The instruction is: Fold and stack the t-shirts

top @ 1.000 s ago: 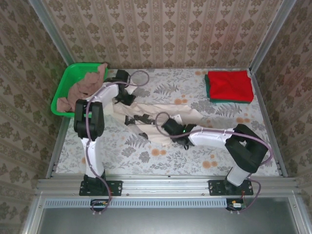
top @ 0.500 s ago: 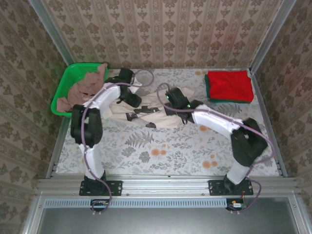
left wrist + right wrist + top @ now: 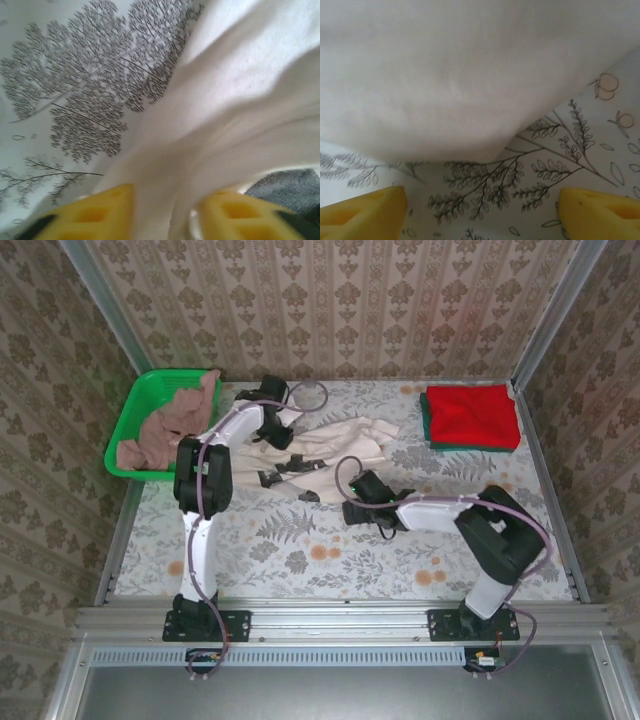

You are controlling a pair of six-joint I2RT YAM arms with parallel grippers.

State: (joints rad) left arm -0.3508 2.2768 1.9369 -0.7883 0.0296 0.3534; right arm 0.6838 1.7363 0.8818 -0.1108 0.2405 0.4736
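A large cream t-shirt [image 3: 335,445] lies crumpled across the back middle of the table, with dark print patches [image 3: 287,469] on its near side. My left gripper [image 3: 281,430] is at the shirt's left end. In the left wrist view its yellow fingers [image 3: 95,212] are closing around a bunched fold of the cream cloth [image 3: 225,110], but the left gripper [image 3: 166,202] is not yet shut on it. My right gripper [image 3: 353,506] sits low just in front of the shirt. It stands open [image 3: 482,207] over bare tablecloth, with the shirt's hem [image 3: 470,100] just ahead. A folded red t-shirt [image 3: 470,415] lies on a dark green one [image 3: 426,428] at the back right.
A green mesh basket [image 3: 128,418] at the back left holds a pink-brown t-shirt [image 3: 170,425]. Metal rails and papered walls border the leaf-patterned tablecloth [image 3: 330,560]. The red and green stack sits close to the right rail.
My right arm came back from the shirt's far side to its near edge, jaws open. My left gripper opened, and is now closing on the shirt's left end. The cream shirt still reaches about as far right.
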